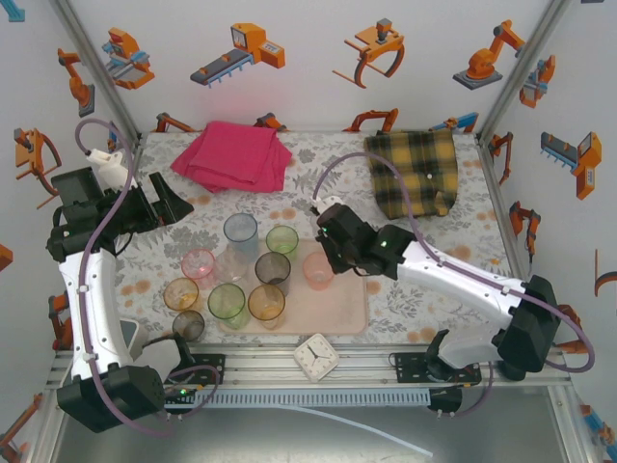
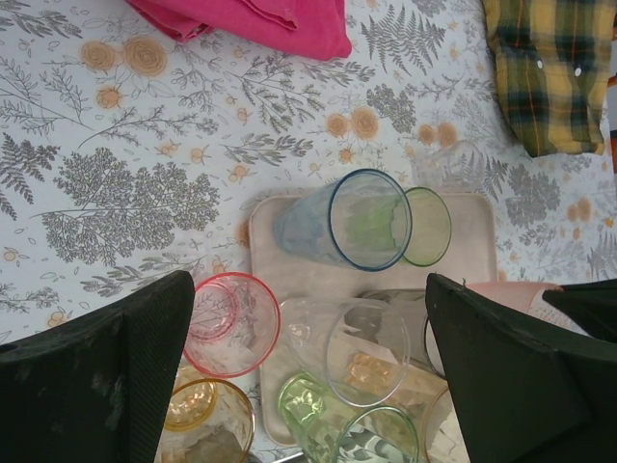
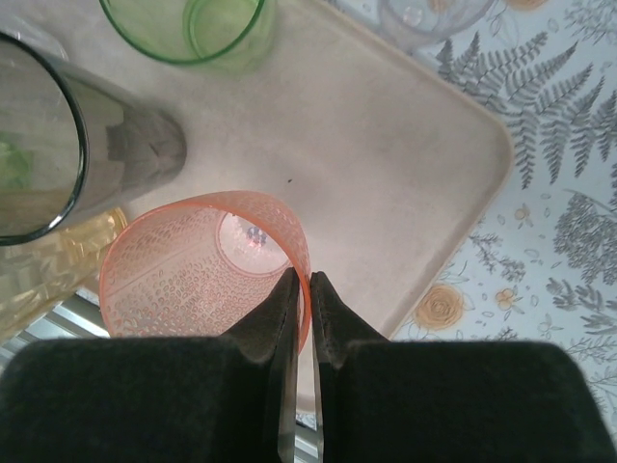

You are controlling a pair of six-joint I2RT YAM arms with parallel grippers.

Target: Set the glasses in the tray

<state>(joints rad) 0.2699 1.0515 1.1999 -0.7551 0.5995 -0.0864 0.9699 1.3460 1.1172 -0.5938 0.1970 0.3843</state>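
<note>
Nearest, 1 small white clock (image 1: 315, 356) lies at the table's front edge, its dial too small to read. Just behind it sits 1 pale-pink tray (image 1: 347, 313). The top view plainly shows 10 glasses (image 1: 273, 273). 7 are on the tray: 2 green, 1 amber, 1 smoky grey, 1 clear, 1 blue and 1 salmon-pink. 3 stand on the tablecloth (image 1: 154, 260) just left of it: 1 smoky, 1 amber, 1 pink. The left wrist view adds 1 faint clear glass (image 2: 443, 164) just beyond the tray's far edge.

The right gripper (image 3: 301, 280) is nearly closed, pinching the wall of the salmon-pink glass (image 3: 198, 275), with 1 finger inside and 1 outside. That glass is upright at the tray's right part. The left gripper (image 1: 169, 201) gapes wide with nothing in it, left of the glasses.

Farthest lie 1 folded pink cloth (image 1: 233, 154) and 1 yellow plaid cloth (image 1: 415, 172).
</note>
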